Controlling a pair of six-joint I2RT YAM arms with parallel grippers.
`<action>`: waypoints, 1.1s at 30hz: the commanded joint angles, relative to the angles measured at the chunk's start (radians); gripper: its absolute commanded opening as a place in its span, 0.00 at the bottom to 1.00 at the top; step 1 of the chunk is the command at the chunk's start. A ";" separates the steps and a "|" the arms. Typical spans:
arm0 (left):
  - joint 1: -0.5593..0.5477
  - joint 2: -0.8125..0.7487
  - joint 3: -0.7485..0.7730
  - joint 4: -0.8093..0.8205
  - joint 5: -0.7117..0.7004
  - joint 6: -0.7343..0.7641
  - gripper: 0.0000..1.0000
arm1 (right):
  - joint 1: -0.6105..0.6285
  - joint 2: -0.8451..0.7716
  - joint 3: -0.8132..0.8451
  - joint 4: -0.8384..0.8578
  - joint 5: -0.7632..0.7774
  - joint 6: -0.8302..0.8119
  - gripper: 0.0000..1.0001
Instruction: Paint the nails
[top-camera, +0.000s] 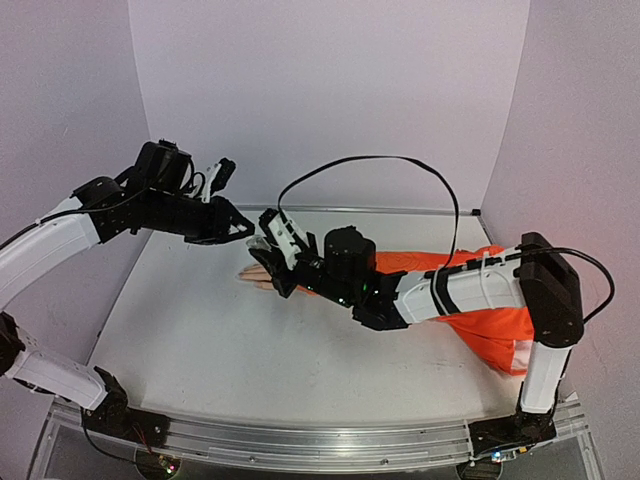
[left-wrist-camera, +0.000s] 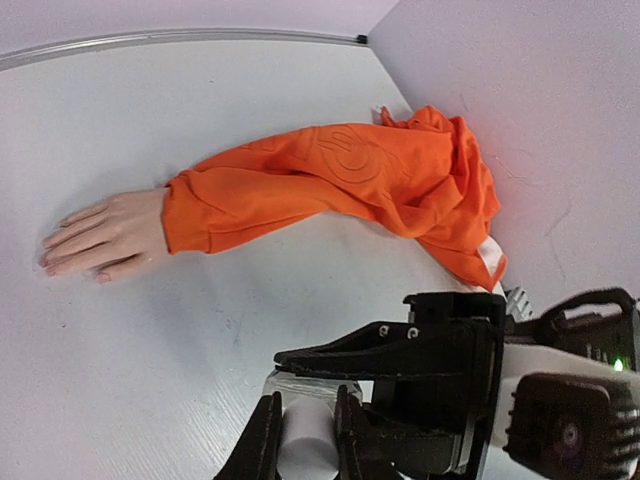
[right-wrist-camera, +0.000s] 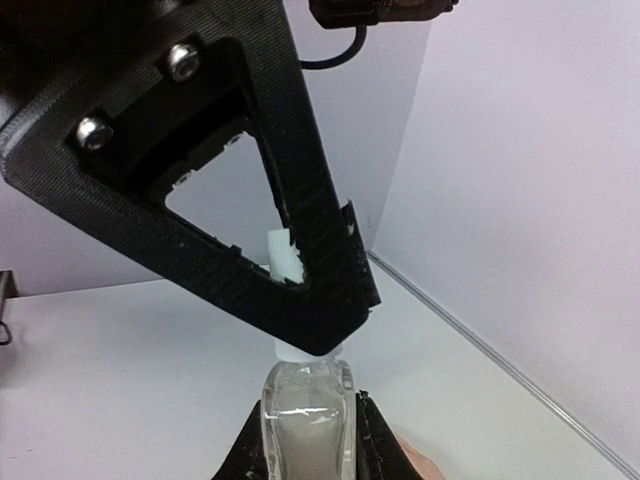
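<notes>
The pale mannequin hand (left-wrist-camera: 105, 235) lies flat on the table, sticking out of an orange sleeve (left-wrist-camera: 330, 180). Its nails (left-wrist-camera: 48, 262) are tiny at the fingertips, pointing left. My right gripper (right-wrist-camera: 308, 405) is shut on a small clear bottle (right-wrist-camera: 305, 425), holding it upright above the table near the hand. My left gripper (left-wrist-camera: 306, 402) is shut on the bottle's white cap (left-wrist-camera: 305, 445). In the top view the left gripper (top-camera: 243, 228) and the right gripper (top-camera: 270, 242) meet just behind the mannequin hand (top-camera: 255, 278). No brush shows.
The orange sleeve (top-camera: 490, 335) trails to the right wall under my right arm. White walls close the table at the back and on both sides. A black cable (top-camera: 400, 165) loops above the right arm.
</notes>
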 joint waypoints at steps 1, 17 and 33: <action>-0.011 0.045 0.030 -0.085 -0.108 -0.056 0.00 | 0.005 0.036 0.127 0.261 0.243 -0.088 0.00; -0.011 0.140 0.034 0.011 -0.031 -0.052 0.00 | -0.043 0.034 0.175 0.272 -0.024 -0.042 0.00; -0.027 0.188 -0.071 0.102 0.667 0.605 0.00 | -0.272 -0.082 0.145 0.402 -1.161 0.712 0.00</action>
